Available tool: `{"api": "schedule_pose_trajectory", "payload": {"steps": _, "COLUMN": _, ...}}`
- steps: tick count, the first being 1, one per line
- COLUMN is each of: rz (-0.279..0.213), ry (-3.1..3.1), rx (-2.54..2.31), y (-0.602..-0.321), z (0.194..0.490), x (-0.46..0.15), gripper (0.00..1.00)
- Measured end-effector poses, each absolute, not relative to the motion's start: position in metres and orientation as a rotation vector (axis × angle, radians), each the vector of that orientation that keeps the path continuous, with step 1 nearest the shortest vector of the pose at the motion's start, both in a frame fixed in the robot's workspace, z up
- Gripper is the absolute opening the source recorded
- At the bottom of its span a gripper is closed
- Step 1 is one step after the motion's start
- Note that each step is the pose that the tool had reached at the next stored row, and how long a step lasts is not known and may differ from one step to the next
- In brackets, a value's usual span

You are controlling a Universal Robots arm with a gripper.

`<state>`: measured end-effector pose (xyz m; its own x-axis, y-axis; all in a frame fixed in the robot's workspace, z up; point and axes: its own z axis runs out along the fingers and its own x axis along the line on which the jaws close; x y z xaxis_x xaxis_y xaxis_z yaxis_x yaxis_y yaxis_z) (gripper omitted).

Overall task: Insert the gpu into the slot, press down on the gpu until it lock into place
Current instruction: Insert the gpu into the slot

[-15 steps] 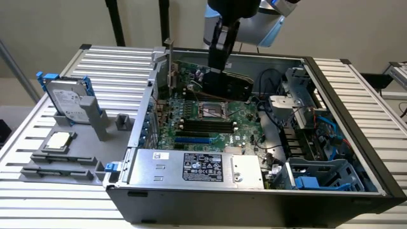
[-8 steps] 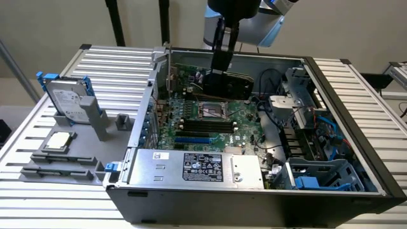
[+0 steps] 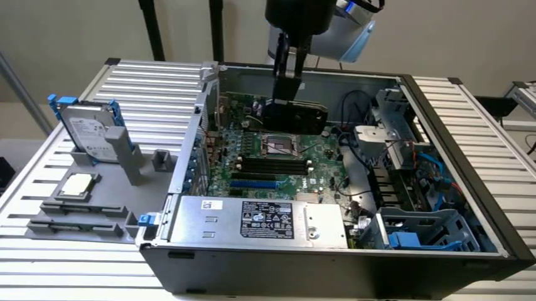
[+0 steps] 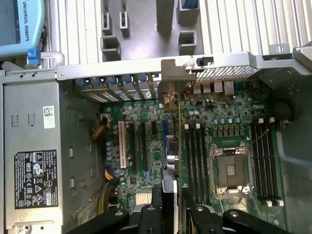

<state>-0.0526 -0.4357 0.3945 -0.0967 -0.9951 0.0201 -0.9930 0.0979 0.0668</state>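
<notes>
Fingers: my black two-finger gripper is closed narrowly on the top edge of the card, and nothing else is in its hold.
Card: the small flat black rectangular gpu with a silver end bracket hangs upright and unseated above the board. I judge this keeps its contact edge facing down.
Slot: the long narrow bright-blue plastic slot lies bare below. In the wrist view the card's edge runs parallel, just beside it.
Board: the green motherboard lies flat in the open case.
Farther out: the silver labelled power supply box sits well apart.
</notes>
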Motion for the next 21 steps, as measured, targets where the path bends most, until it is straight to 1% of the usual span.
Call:
{"api": "schedule_pose_trajectory", "payload": {"steps": 10, "rz": -0.057, "ry": -2.256, "rx": 2.101, "y": -0.445, "z": 0.376, "x": -0.053, "gripper": 0.26}}
{"api": "schedule_pose_trajectory", "payload": {"steps": 21, "rz": -0.061, "ry": -2.233, "rx": 2.130, "y": -0.447, "z": 0.356, "x": -0.059, "gripper": 0.26}}
